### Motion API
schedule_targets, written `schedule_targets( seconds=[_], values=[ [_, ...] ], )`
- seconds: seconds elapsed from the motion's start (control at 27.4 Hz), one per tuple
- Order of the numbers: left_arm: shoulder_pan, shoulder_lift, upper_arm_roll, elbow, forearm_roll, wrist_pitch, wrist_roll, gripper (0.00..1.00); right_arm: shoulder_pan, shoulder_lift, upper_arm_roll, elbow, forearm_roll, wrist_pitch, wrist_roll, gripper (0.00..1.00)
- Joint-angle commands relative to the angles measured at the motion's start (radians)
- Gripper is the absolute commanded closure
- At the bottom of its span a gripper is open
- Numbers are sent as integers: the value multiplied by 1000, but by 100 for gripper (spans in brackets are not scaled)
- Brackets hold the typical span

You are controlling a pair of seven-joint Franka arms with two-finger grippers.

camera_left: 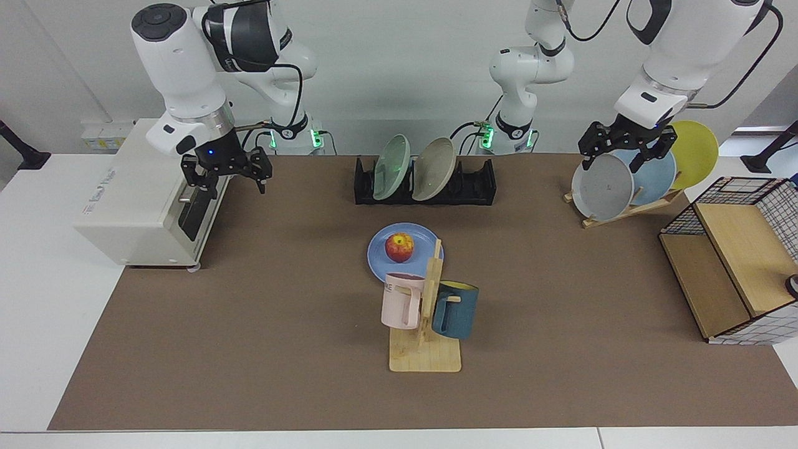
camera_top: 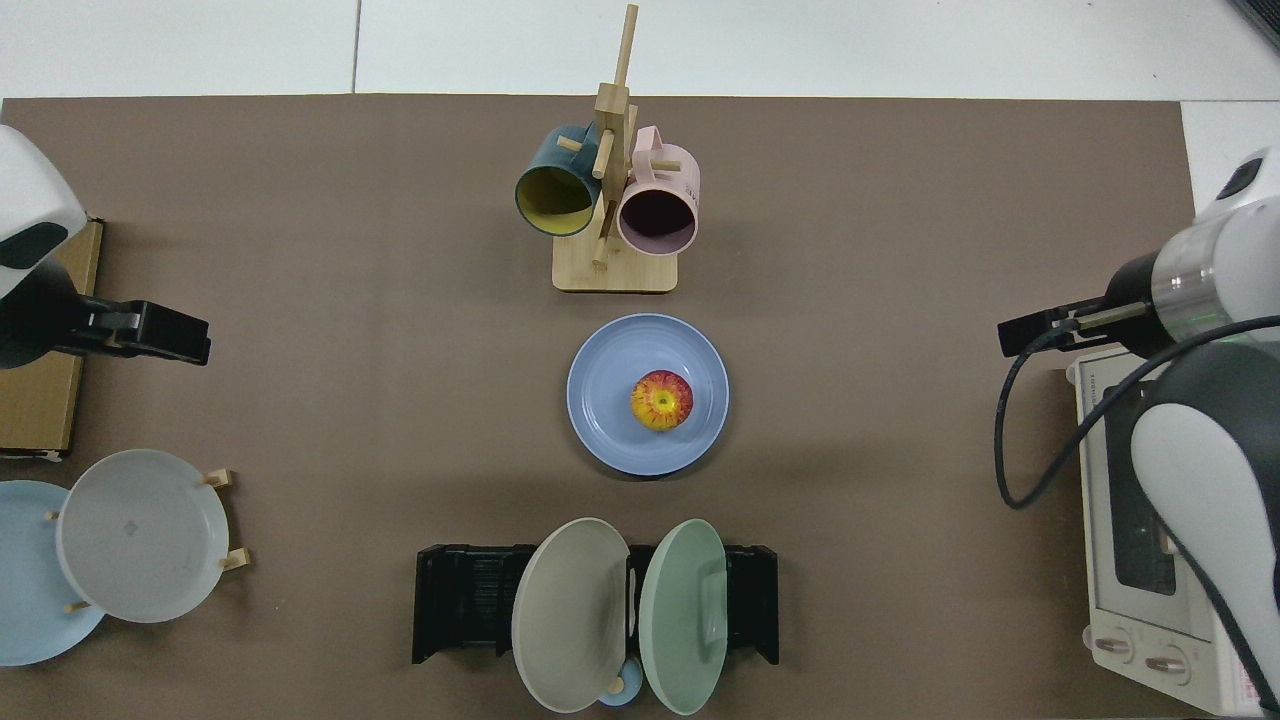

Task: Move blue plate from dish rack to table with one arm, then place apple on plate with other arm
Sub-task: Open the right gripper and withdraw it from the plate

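Observation:
The blue plate (camera_left: 378, 259) (camera_top: 606, 400) lies flat on the table (camera_left: 249, 349), just in front of the black dish rack (camera_left: 475, 184) (camera_top: 462, 600). On the plate's middle rests the apple (camera_left: 399, 247) (camera_top: 661, 400), with nothing touching it. My right gripper (camera_left: 225, 179) hangs open and empty far to the plate's left in the facing view, by the toaster oven's front. My left gripper (camera_left: 614, 161) waits open and empty in front of the wooden plate stand, above the grey plate.
A green plate (camera_left: 391, 167) and a beige plate (camera_left: 434, 168) stand in the rack. A mug stand (camera_left: 427, 324) with pink and teal mugs is right in front of the blue plate. A toaster oven (camera_left: 134, 199), a wooden plate stand (camera_left: 623, 209) and a wire basket (camera_left: 742, 268) line the sides.

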Motion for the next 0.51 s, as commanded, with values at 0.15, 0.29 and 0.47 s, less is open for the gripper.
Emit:
schedule_targets(
  seconds=[0.15, 0.29, 0.47],
  values=[
    [8, -8, -3, 9, -13, -21, -8, 0, -36, -4, 17, 14, 38, -20, -21, 0],
    [10, -8, -4, 9, -13, -21, -8, 0, -52, -16, 17, -8, 40, 3, -6, 0],
    [10, -8, -3, 8, -13, -20, -8, 0, -52, -16, 17, -8, 40, 1, -6, 0]
  ],
)
